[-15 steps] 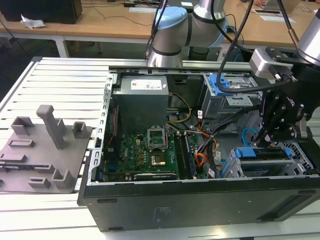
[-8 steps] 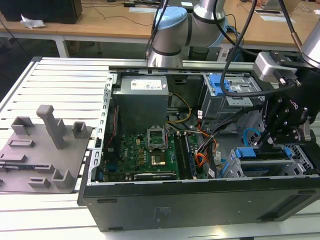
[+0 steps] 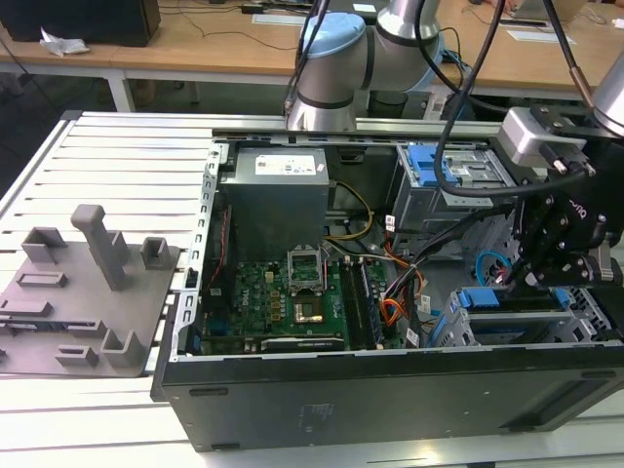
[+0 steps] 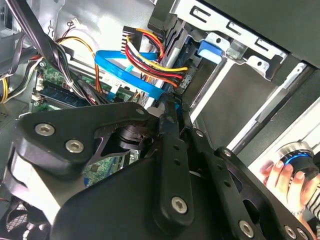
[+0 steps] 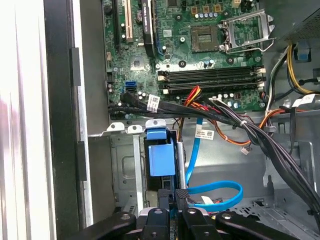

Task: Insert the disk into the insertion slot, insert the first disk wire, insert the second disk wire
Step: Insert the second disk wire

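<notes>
Black metal fingers of the gripper [image 5: 173, 194] look pressed together on the small dark plug at the end of the second disk wire [image 5: 220, 192], the light-blue cable that loops away from the claw in the first wrist view. The plug sits just at the back edge of the disk [image 5: 161, 159], whose bright blue carrier already lies inside the insertion slot [image 5: 125, 165], the grey metal cage at the case's corner. In the exterior view the claw hangs low over that cage, on the exterior view's right.

The first disk wire [image 4: 155, 62], red and yellow strands, runs right beside the blue cable and appears to end at the disk's rear, so that step looks done.

The risk, as I judge it, is a plug slightly tilted in the fingers: pushed at an angle it could jam against the socket rim or slip out. The stiff blue loop could also tug the plug sideways.

Room is tight. A thick black cable bundle [image 5: 260, 135] crosses near the cage, the cage wall flanks one side, and the motherboard [image 5: 200, 55] lies beyond. Open space is mostly straight above the case.
</notes>
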